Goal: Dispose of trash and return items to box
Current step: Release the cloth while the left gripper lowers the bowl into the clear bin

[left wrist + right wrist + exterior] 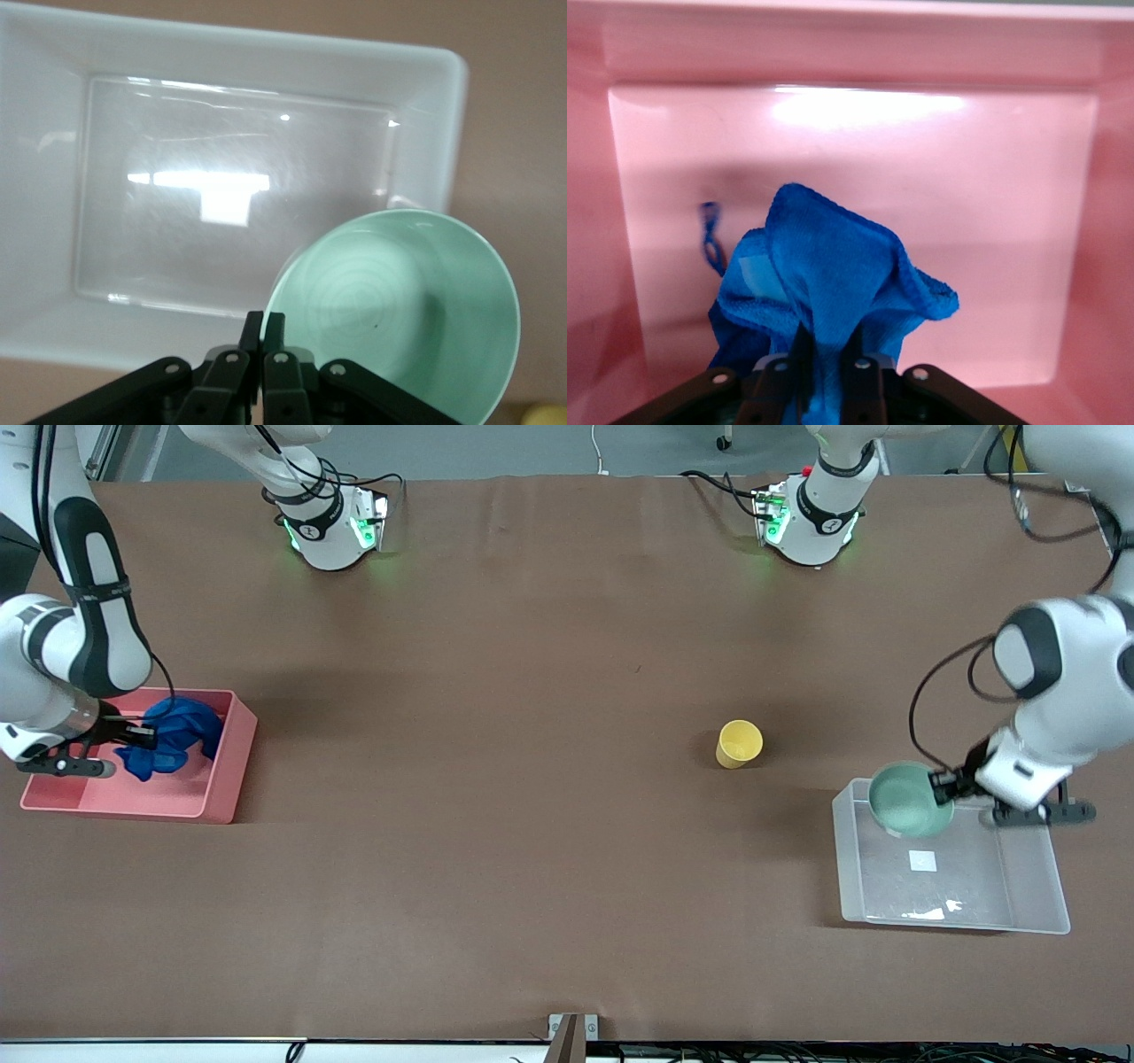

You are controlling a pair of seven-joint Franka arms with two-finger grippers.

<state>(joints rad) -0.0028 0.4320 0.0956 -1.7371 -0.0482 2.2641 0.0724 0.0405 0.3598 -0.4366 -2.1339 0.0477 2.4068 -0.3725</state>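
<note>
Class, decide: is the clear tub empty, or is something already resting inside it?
Empty apart from its white sticker: the clear tub shows bare floor, and the left gripper holds the mint bowl above it.

A pink bin [221,779] sits on the brown desk [496,691] (at the right arm's end of it).
</note>
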